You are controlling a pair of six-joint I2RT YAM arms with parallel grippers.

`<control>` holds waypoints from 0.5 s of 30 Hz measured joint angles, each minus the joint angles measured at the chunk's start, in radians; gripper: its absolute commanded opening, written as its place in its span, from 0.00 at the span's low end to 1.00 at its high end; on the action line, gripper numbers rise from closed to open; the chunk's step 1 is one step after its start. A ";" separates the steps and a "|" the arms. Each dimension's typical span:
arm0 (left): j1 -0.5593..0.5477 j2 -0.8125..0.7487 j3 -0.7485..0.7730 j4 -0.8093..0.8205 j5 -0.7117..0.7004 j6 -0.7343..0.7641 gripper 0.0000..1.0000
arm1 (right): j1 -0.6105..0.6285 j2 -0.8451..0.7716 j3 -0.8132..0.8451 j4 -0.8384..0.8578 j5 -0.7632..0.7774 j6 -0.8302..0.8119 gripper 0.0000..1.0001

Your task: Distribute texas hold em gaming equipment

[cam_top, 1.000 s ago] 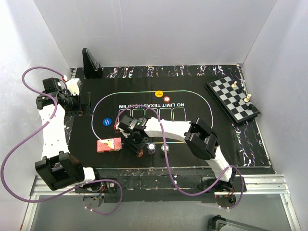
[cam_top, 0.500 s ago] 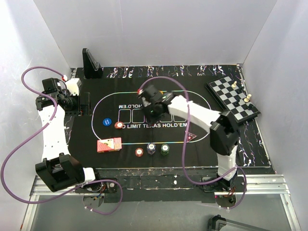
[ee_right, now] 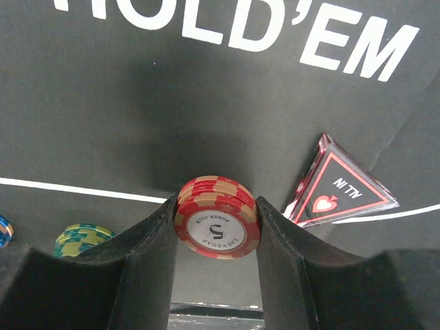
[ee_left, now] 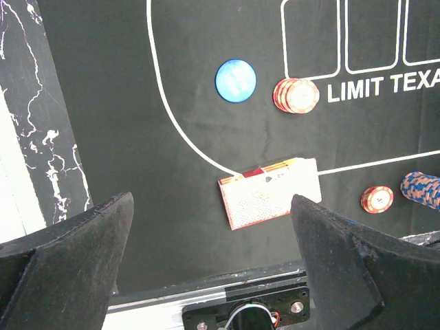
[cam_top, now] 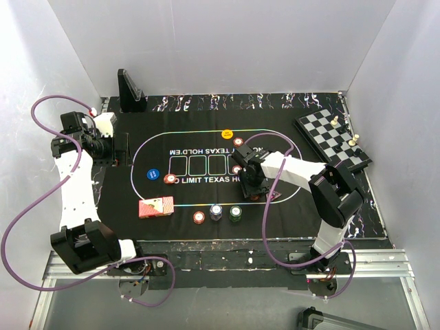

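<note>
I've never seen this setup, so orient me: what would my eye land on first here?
The right gripper grips a stack of red-and-cream poker chips over the black printed mat, beside a dark triangular ALL IN marker. The left gripper hangs wide open at the left edge, facing a red-backed deck of playing cards; a black-and-white chessboard sits far right.

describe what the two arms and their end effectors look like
The left arm and right arm both have white links with bulky black joint housings, and a purple cable loops off each. The left end effector and right end effector have broad, matt black fingers.
</note>
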State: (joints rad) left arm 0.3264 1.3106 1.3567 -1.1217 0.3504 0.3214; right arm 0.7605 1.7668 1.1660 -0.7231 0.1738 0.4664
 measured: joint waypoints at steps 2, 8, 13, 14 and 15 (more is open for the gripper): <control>0.000 0.000 0.000 0.000 0.001 0.000 1.00 | -0.002 0.000 -0.003 0.000 0.010 0.007 0.01; 0.000 0.000 0.000 0.000 0.001 0.001 1.00 | -0.026 -0.001 0.006 0.018 0.042 0.014 0.01; 0.000 0.000 0.000 -0.001 0.001 0.005 1.00 | -0.034 -0.001 0.001 0.017 0.048 0.028 0.18; 0.000 0.000 0.000 -0.001 0.001 0.006 1.00 | -0.034 -0.001 -0.001 0.016 0.048 0.029 0.23; 0.000 0.000 0.000 -0.001 0.001 0.008 1.00 | -0.034 -0.001 -0.003 0.016 0.048 0.029 0.30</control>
State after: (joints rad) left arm 0.3264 1.3106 1.3567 -1.1229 0.3515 0.3298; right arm 0.7269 1.7660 1.1633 -0.7074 0.2218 0.4950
